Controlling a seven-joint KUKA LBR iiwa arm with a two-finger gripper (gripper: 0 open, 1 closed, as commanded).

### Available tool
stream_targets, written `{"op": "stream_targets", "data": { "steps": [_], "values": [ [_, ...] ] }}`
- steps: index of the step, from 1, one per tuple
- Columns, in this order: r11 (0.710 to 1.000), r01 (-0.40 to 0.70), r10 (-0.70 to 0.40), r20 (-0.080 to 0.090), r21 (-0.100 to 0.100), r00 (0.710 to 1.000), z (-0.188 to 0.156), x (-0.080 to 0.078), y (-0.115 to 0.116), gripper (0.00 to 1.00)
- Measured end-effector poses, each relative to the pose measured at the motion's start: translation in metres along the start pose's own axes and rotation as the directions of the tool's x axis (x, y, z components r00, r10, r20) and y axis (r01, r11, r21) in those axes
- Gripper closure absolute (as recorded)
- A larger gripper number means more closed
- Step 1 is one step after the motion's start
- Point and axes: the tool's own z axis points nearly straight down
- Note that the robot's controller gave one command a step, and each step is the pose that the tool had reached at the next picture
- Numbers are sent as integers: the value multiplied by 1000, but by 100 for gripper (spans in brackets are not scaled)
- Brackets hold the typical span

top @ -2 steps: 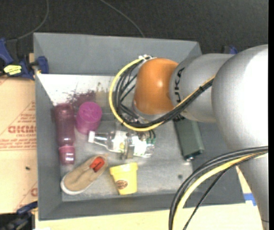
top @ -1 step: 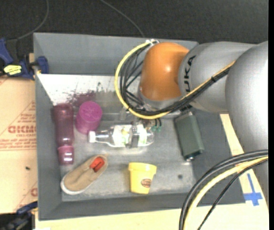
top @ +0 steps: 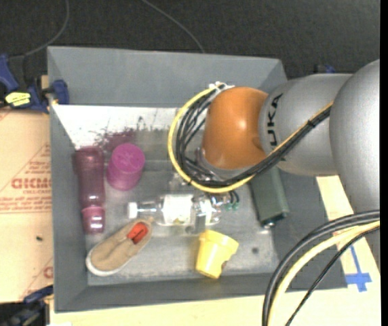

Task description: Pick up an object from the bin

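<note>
Arm enters from the right, its orange wrist cover just above-right of the landmark: a clear plastic bottle with a pale label, lying on its side on the floor of the bin. Pincer sits low at the bottle's right end, mostly hidden under the cover; how wide it stands, and whether it has hold of anything, cannot be told. Left of the bottle: purple tube. Above-left: pink cup. Below-left: beige shoe with a red patch. Below-right: yellow cup, tipped over. Right, beyond the pincer: dark green block.
</note>
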Motion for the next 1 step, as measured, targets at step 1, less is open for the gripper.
{"op": "stream_targets", "data": {
  "steps": [1],
  "values": [
    [998, -63, 63, 15, -3, 998, 29, -35, -19, 0]
  ]
}}
